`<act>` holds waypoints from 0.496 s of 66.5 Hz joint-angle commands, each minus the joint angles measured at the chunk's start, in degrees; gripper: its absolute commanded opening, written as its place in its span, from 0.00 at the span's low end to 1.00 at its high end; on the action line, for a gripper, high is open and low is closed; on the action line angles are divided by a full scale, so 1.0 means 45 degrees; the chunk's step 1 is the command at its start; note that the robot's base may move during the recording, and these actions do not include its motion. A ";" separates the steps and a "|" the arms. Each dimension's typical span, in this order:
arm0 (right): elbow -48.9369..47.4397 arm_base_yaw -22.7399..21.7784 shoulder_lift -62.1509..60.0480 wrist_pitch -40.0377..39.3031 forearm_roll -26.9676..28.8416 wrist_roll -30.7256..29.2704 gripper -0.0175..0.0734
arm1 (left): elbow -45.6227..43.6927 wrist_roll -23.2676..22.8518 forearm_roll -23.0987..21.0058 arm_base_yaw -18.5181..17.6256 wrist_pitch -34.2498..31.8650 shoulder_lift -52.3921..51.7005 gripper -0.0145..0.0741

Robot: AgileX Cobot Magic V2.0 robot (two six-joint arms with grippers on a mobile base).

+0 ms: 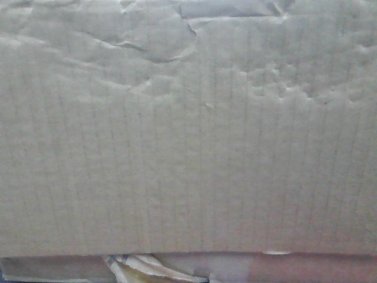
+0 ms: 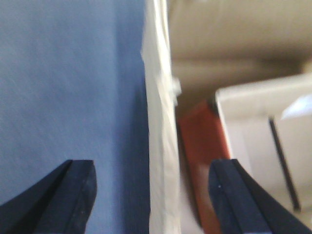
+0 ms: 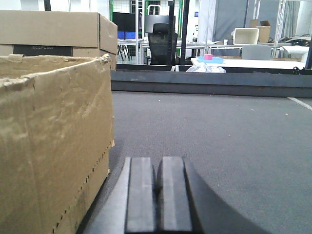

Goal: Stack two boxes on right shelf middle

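Straddling the thin wall of a creased brown corrugated cardboard box (image 2: 158, 122) with the left pincer (image 2: 153, 195) spread wide, seemingly readying a lift, while holding the right pincer (image 3: 156, 168), closed and empty, low over grey carpet (image 3: 219, 136) beside the box.

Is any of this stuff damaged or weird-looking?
Yes. The cardboard box filling the front view is dented and wrinkled near its top, with tape peeling loose below it. In the right wrist view, the nearer box has a ragged, torn top edge.
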 commanded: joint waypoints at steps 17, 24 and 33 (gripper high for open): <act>0.0006 0.0013 -0.0049 -0.0297 -0.0005 -0.0042 0.01 | 0.1562 0.0326 -0.0502 0.0021 -0.0057 -0.0133 0.60; 0.0006 0.0013 -0.0049 -0.0297 -0.0005 -0.0042 0.01 | 0.1849 0.0326 -0.0628 0.0021 -0.0057 -0.0111 0.60; 0.0006 0.0013 -0.0049 -0.0297 -0.0005 -0.0042 0.01 | 0.1910 0.0326 -0.0580 0.0021 -0.0057 -0.0111 0.60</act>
